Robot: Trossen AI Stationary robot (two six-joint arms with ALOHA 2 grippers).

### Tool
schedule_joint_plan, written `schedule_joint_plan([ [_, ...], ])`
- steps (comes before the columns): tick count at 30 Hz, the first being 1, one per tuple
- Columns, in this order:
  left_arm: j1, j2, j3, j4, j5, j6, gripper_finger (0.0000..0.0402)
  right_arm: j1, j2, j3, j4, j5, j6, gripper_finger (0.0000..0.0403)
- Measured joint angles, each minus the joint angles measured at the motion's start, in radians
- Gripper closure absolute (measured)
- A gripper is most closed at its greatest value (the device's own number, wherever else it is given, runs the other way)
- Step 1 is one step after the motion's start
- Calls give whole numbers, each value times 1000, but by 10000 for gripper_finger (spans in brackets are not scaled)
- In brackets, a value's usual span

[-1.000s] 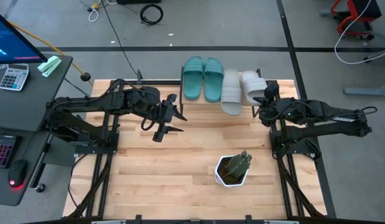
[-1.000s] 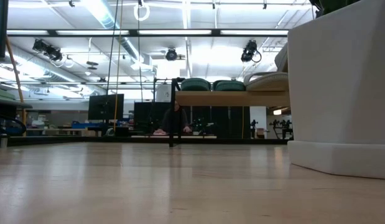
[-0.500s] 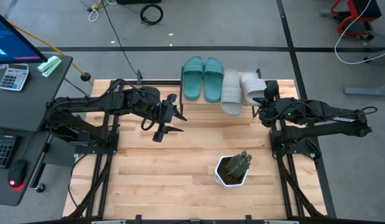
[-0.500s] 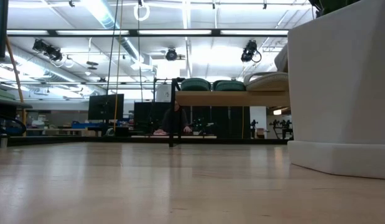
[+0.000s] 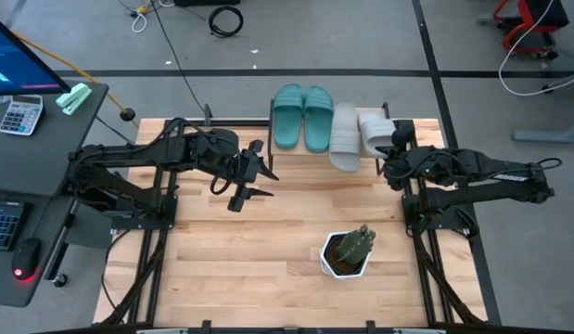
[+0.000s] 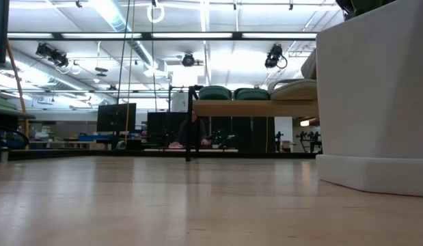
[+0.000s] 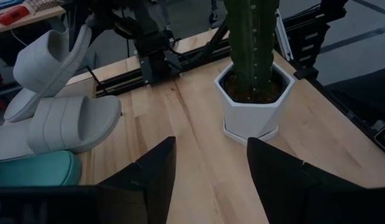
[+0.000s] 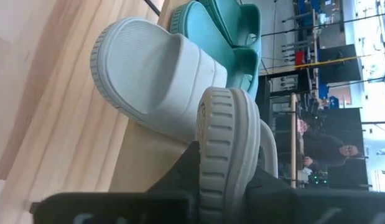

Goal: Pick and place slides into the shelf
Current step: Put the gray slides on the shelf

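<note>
Two teal slides (image 5: pixel 303 116) lie side by side, soles down, on the shelf (image 6: pixel 252 108) at the table's far edge. One grey slide (image 5: pixel 344 137) lies beside them, its near end overhanging the plank. The second grey slide (image 5: pixel 377 130) stands tilted at the shelf's right end, in my right gripper (image 5: pixel 390 151), which is shut on it. My left gripper (image 5: pixel 251 176) hangs open above the bare table left of the shelf; in the left wrist view its fingers (image 7: pixel 160 177) stand wide apart and touch nothing. My right gripper pinches the second grey slide near one end (image 8: pixel 224 155); the sole stands edge-on between the two fingers. The fingers come slanting down from the table's right side. In the left wrist view the slide (image 7: pixel 52 56) is tilted, its lower end down beside the other grey slide (image 7: pixel 64 124).
A white pot with a green cactus (image 5: pixel 347 252) stands toward the table's near right and fills the right of the low view (image 6: pixel 375 96). Bare tabletop (image 5: pixel 268 232) spreads between the arms. A desk with a calculator (image 5: pixel 22 113) lies off the table's left.
</note>
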Motion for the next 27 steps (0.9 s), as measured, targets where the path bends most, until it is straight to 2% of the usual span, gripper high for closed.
schedule_joint_plan([
  [12,0,0,0,0,0,0,198,0,2,0,-59,-25,57,353],
  [27,0,0,0,0,0,0,201,0,2,0,-119,-74,186,275],
])
